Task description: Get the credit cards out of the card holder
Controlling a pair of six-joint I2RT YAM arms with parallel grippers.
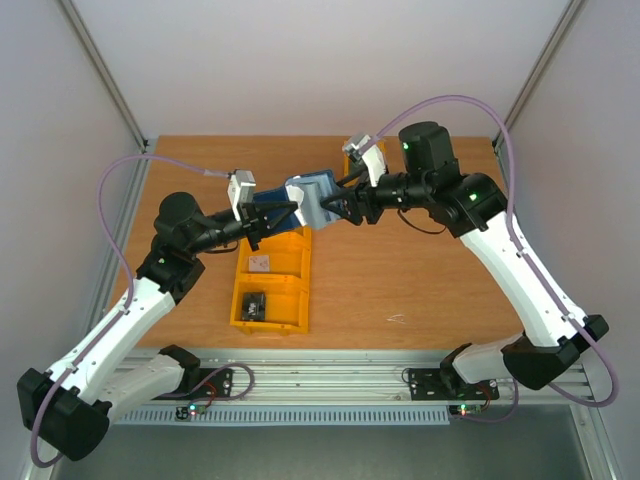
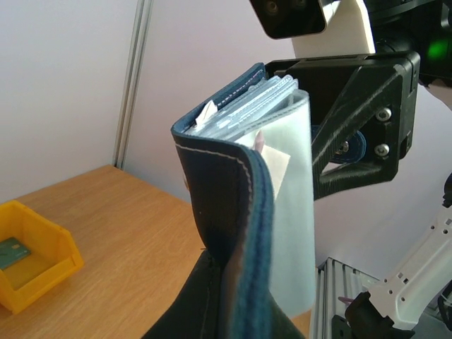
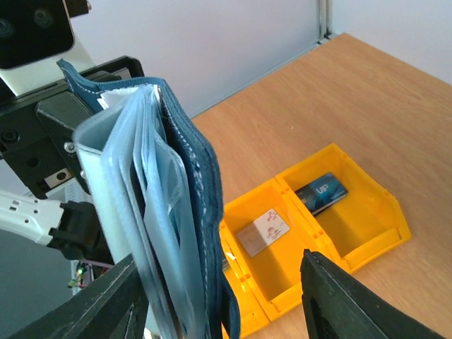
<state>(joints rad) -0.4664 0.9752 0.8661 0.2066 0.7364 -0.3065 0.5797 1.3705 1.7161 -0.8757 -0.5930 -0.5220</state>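
Observation:
The card holder, a navy bifold with grey-blue pockets, is held upright in the air between the two arms. My left gripper is shut on its lower edge, and in the left wrist view the navy cover hides most of that gripper. Pale card edges stick out of the pockets. My right gripper is open, its jaws standing on either side of the card holder, whose pocket side is next to the left finger. Two credit cards lie in the bin below: a pale one and a dark blue one.
A yellow divided bin stands on the wooden table under the card holder, with a pale card and a dark one in it. Another yellow bin stands at the back behind the right arm. Walls close off the table.

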